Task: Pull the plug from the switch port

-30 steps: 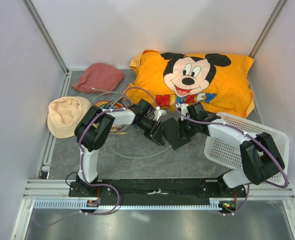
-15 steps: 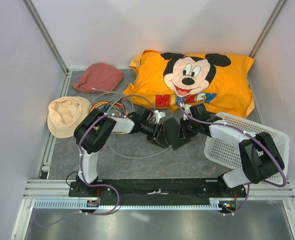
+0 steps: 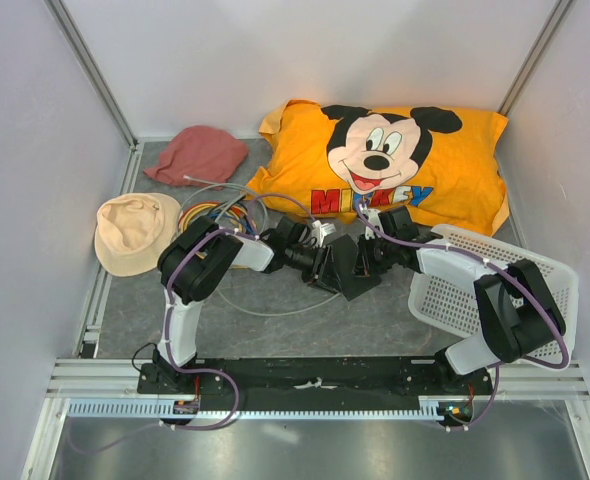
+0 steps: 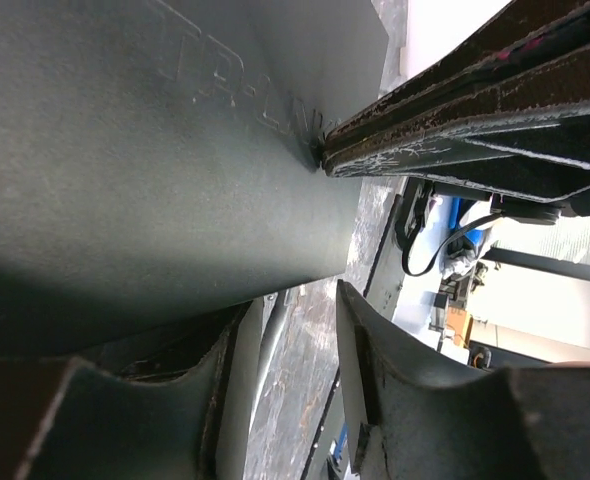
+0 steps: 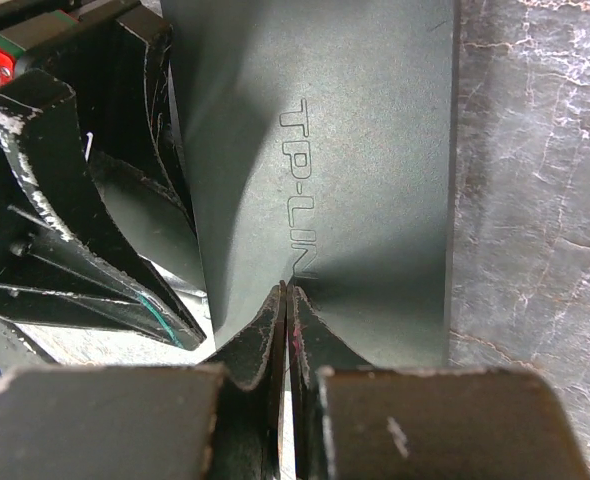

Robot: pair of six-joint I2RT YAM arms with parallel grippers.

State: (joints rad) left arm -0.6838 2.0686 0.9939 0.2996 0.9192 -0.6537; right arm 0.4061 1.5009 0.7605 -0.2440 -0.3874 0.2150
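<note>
The switch (image 3: 347, 272) lies on the surface (image 3: 305, 320) just in front of the orange pillow (image 3: 395, 160) and left of the white basket (image 3: 475, 290), between the two arms. The right gripper (image 5: 285, 290) has its fingers together, their tips pressed on the switch's lettered top face. The left gripper (image 4: 287, 305) is at the switch's opposite edge, its fingers apart with a grey cable showing between them.

The switch (image 5: 355, 150) carries raised letters "TP-LIN". At twelve o'clock, the orange pillow (image 3: 465, 170) reads "MICKEY", partly hidden.
</note>
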